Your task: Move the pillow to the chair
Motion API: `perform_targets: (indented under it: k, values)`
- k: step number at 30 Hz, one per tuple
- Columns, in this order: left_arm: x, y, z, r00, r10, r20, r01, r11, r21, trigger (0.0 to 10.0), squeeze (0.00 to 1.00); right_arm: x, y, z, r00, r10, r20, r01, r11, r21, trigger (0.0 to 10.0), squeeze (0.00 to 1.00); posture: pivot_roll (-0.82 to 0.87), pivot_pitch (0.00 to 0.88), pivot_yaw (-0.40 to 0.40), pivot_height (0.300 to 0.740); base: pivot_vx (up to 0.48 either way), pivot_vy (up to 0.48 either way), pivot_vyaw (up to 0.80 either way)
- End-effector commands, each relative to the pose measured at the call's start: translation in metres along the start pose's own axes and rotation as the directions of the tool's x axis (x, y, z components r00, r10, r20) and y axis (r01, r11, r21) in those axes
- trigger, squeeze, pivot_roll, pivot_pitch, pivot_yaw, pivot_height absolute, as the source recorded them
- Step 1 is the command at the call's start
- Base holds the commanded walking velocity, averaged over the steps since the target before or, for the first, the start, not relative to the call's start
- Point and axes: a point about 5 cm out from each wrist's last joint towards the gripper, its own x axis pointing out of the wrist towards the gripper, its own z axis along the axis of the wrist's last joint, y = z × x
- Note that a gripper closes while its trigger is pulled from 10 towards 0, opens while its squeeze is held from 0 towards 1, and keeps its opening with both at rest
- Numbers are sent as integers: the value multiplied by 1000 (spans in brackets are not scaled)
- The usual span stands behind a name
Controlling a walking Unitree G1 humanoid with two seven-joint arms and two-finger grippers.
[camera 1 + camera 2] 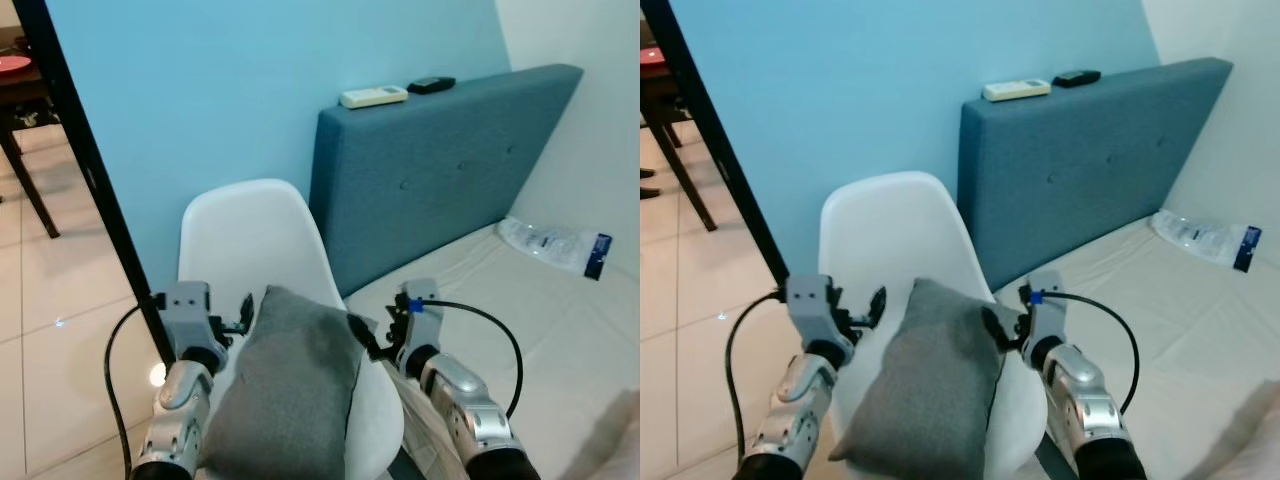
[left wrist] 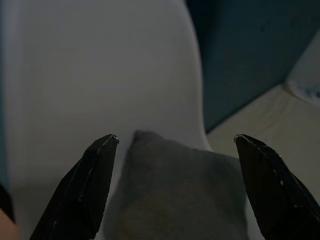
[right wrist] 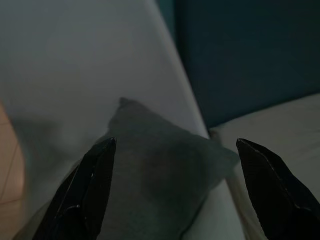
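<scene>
Grey and soft, the pillow [image 1: 290, 390] sits low in the centre of the frame, on the seat of the white chair [image 1: 250, 240] with its upper corner leaning toward the chair's back. That placement suits the task: the pillow looks to be on the chair already, propped so the curved shell keeps it from sliding off the front.

Flanking it are both grippers. The left gripper [image 1: 235, 315] is at the pillow's left edge, lower left of centre, and the right gripper [image 1: 370, 335] is at its right edge. In each wrist view the two black fingers [image 2: 85, 185] are spread wide, with the pillow lying between and beyond them, not pinched. So the jaws stand apart on both sides, and I judge the pillow is either just set free or about to be; whether any fingertip brushes the fabric cannot be told.

Behind the chair, upper right, a blue headboard [image 1: 440, 170] leans on the blue wall, with a white remote [image 1: 373, 96] and a dark one [image 1: 431, 85] on its top edge. A bed [image 1: 520, 320] fills the lower right, a plastic bag [image 1: 555, 243] lying on it near the wall. A dark table leg [image 1: 30, 185] shows at upper left.
</scene>
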Motion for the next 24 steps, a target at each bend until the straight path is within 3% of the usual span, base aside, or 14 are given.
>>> perform_targets:
  k: [1, 6, 16, 19, 22, 24]
  values:
    - [-2, 1, -5, 1000, -1, -29, 2, 1000, 10, 10000, 0, 0, -3, -4, 1000, -24, -8, 24, 1000, 11, 10000, 0, -68, 0, -58, 740, 0, 0, 0]
    - [-1, 3, -9, 998, -1, -68, 3, 1000, 29, 10000, 0, 1, -11, -9, 995, -100, -21, 101, 995, 23, 10000, 0, -70, 0, -45, 740, 0, 0, 0]
    - [1, -1, -14, 995, -2, -95, 6, 999, 37, 10000, 0, 1, -10, -15, 995, -95, -9, 95, 994, 45, 10000, 0, -89, 0, -16, 740, 0, 0, 0]
    - [-8, -2, -12, 996, 30, -82, -26, 998, 53, 10000, 0, -9, 8, -16, 999, 39, 22, -39, 999, -15, 10000, 0, -85, 0, -16, 740, 0, 0, 0]
    - [-18, -4, -11, 997, 25, -71, -22, 999, 37, 10000, 0, -20, 16, -15, 996, 81, 45, -79, 996, -49, 10000, 0, -82, 0, -22, 740, 0, 0, 0]
    - [-35, -6, -14, 997, 14, -79, -11, 1000, 29, 10000, 0, -37, 18, -19, 996, 69, 64, -64, 996, -67, 10000, 0, -82, 0, -25, 740, 0, 0, 0]
